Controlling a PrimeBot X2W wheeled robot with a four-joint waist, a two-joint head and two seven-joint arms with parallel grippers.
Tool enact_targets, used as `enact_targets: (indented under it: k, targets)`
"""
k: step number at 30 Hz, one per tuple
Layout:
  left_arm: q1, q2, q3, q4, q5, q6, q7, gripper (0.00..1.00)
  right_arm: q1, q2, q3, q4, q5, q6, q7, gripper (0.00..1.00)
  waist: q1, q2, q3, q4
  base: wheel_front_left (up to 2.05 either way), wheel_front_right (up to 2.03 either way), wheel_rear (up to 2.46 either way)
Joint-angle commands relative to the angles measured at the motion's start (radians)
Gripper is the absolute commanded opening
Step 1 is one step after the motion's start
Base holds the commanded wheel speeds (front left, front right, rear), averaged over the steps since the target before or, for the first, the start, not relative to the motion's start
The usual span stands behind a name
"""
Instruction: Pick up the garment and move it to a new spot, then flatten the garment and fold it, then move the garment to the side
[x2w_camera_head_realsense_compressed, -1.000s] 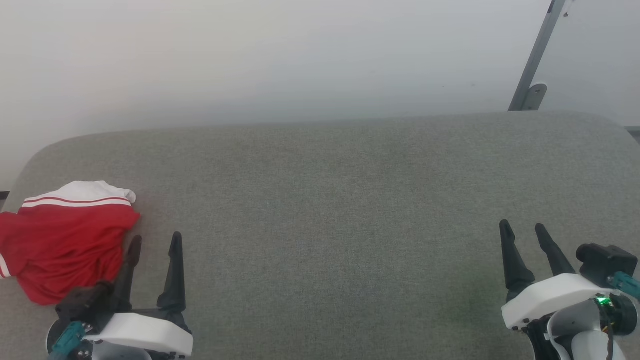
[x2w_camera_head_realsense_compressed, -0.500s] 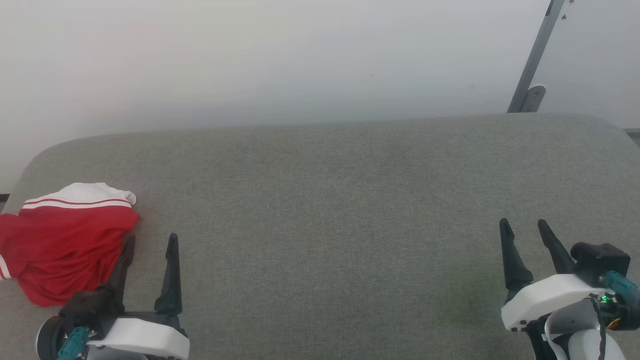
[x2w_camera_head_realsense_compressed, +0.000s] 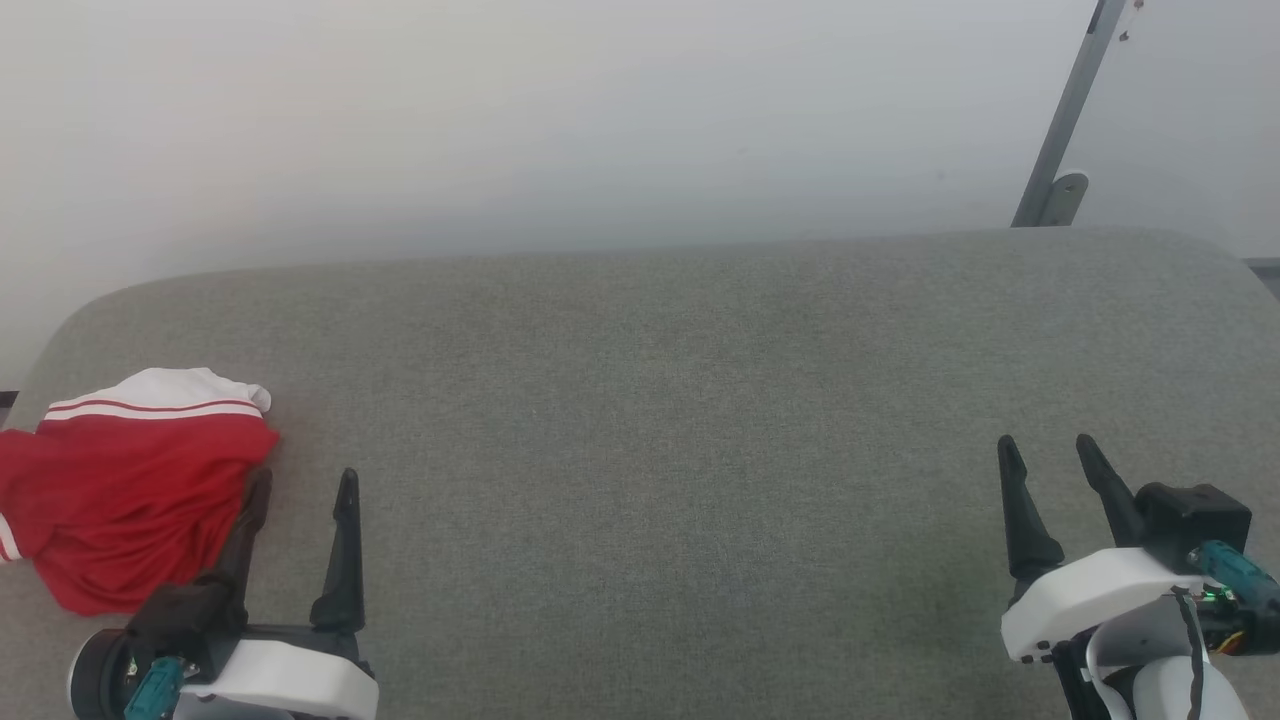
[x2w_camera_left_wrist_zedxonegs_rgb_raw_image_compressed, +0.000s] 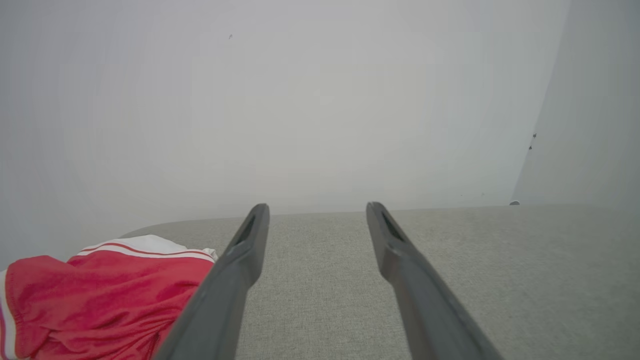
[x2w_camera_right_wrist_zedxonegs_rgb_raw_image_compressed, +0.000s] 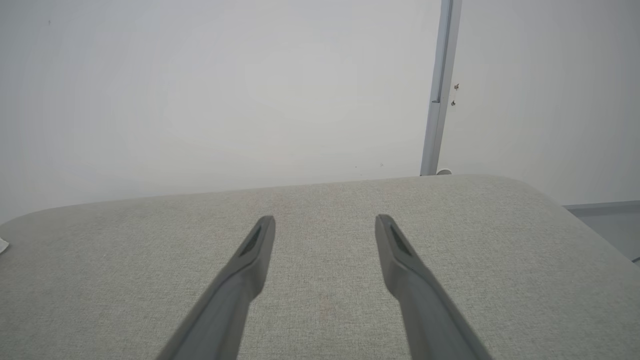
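Note:
The garment (x2w_camera_head_realsense_compressed: 120, 480) lies bunched at the far left of the grey padded surface (x2w_camera_head_realsense_compressed: 650, 400), red with a white striped sleeve on its far side. My left gripper (x2w_camera_head_realsense_compressed: 303, 480) stands open at the lower left, its left finger beside the garment's right edge, nothing between the fingers. In the left wrist view the garment (x2w_camera_left_wrist_zedxonegs_rgb_raw_image_compressed: 100, 300) sits left of the open left gripper (x2w_camera_left_wrist_zedxonegs_rgb_raw_image_compressed: 315, 210). My right gripper (x2w_camera_head_realsense_compressed: 1045, 448) is open at the lower right, far from the garment. The right wrist view has the right gripper (x2w_camera_right_wrist_zedxonegs_rgb_raw_image_compressed: 325, 220) open over bare fabric.
A pale wall rises behind the surface. A grey metal post (x2w_camera_head_realsense_compressed: 1065, 120) with a foot bracket stands at the back right, and the post (x2w_camera_right_wrist_zedxonegs_rgb_raw_image_compressed: 440, 90) is in the right wrist view too. The surface's rounded corners fall away at left and right.
My left gripper has turned slightly in place. The right arm has shifted only a little. The garment has not moved.

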Motion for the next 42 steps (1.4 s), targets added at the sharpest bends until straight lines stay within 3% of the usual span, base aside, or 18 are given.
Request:
enact_targets:
  k: [1,9,14,34,42]
  targets:
    - [0.01,-0.003,0.004,0.002,0.003,-0.006,-0.005,1.0,-0.011,0.003,0.0,-0.003,-0.005,0.0,-0.007,1.0,0.0,0.0,0.0,0.0,0.0,0.0,0.0]
    - [0.009,-0.008,0.009,0.009,-0.005,-0.008,-0.005,1.0,-0.007,0.003,0.001,-0.005,-0.005,0.0,-0.008,1.0,0.0,0.0,-0.002,0.003,0.0,0.0,0.0]
    - [0.0,0.002,0.022,0.03,-0.02,-0.011,-0.005,1.0,-0.008,-0.002,0.037,-0.003,0.005,0.0,0.001,1.0,0.0,0.0,-0.013,0.039,0.0,0.0,0.0]
    - [0.037,0.055,0.086,0.022,-0.058,0.025,0.027,1.0,-0.04,-0.022,0.216,0.039,0.047,0.0,0.009,1.0,0.0,0.0,-0.076,0.318,0.0,0.0,0.0]
    - [0.056,0.053,0.081,-0.011,-0.064,0.034,0.045,1.0,-0.04,-0.023,0.226,0.046,0.052,0.0,0.005,1.0,0.0,0.0,-0.078,0.367,0.0,0.0,0.0]
